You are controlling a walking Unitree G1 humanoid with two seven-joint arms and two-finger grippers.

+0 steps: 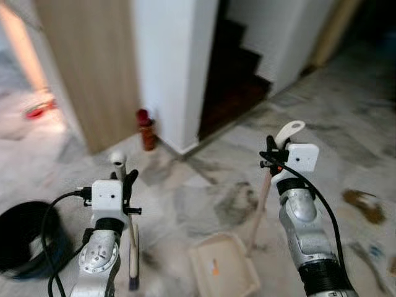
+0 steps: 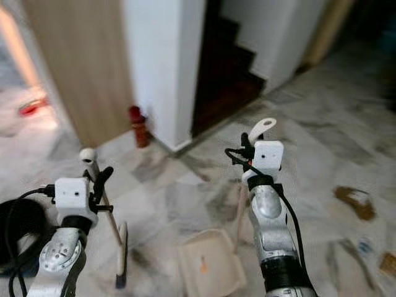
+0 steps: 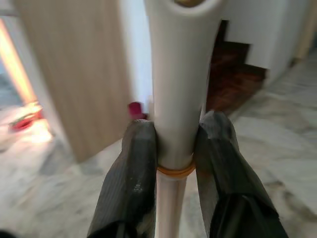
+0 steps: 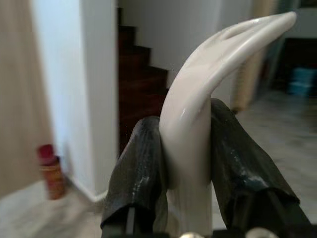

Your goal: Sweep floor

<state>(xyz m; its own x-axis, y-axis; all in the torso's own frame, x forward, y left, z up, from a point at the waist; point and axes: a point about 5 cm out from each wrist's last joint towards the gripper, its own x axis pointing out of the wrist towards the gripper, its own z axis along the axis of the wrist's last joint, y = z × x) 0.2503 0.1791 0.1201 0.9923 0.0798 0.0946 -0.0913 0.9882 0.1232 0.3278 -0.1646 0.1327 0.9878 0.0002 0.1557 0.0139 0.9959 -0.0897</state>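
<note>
My left gripper [image 1: 125, 177] is shut on the white handle of a broom [image 1: 119, 162]; its stick runs down to the brush head [image 1: 133, 266] on the marble floor. The left wrist view has both fingers [image 3: 133, 163] clamped on the handle [image 3: 179, 84]. My right gripper [image 1: 275, 148] is shut on the curved white handle of a dustpan [image 1: 289, 130]. Its pole slants down to the cream pan [image 1: 223, 265], which rests on the floor between my arms with a small orange scrap inside. In the right wrist view the fingers [image 4: 143, 163] pinch the handle [image 4: 198, 114].
A white pillar [image 1: 173, 68] and a wooden panel [image 1: 93, 68] stand ahead, with a red can [image 1: 146, 130] at their foot. Dark stairs [image 1: 232, 74] rise behind. A black bin [image 1: 25, 238] sits at lower left. Brown debris [image 1: 364, 204] lies on the floor to the right.
</note>
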